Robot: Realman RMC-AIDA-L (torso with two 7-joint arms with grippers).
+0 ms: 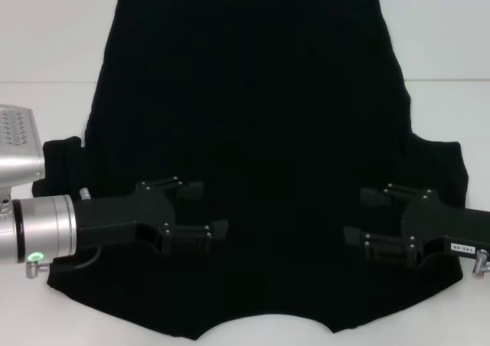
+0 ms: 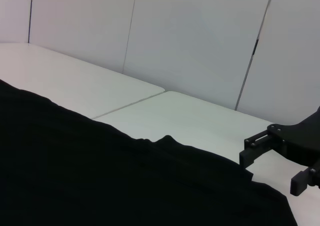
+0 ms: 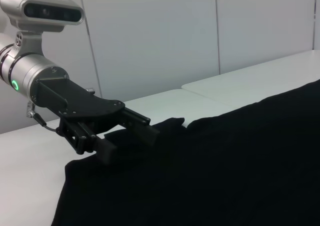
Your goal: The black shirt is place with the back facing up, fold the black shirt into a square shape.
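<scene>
Black shirt fills nearly the whole white table, spread flat with its plain side up; no lettering shows. From the head camera its hem sits at twelve o'clock, the neckline curve at six, and a short sleeve sticks out toward three and another toward nine.

Left gripper comes in from about eight o'clock, over the cloth near the left shoulder, its two black fingers spread wide and pointing toward the middle of the shirt. Nothing sits between them. They do not touch the fabric.

Right gripper mirrors it from about four o'clock, over the right shoulder area, fingers likewise parted wide and holding nothing.

Pale wall panels stand behind the table in both wrist views.
</scene>
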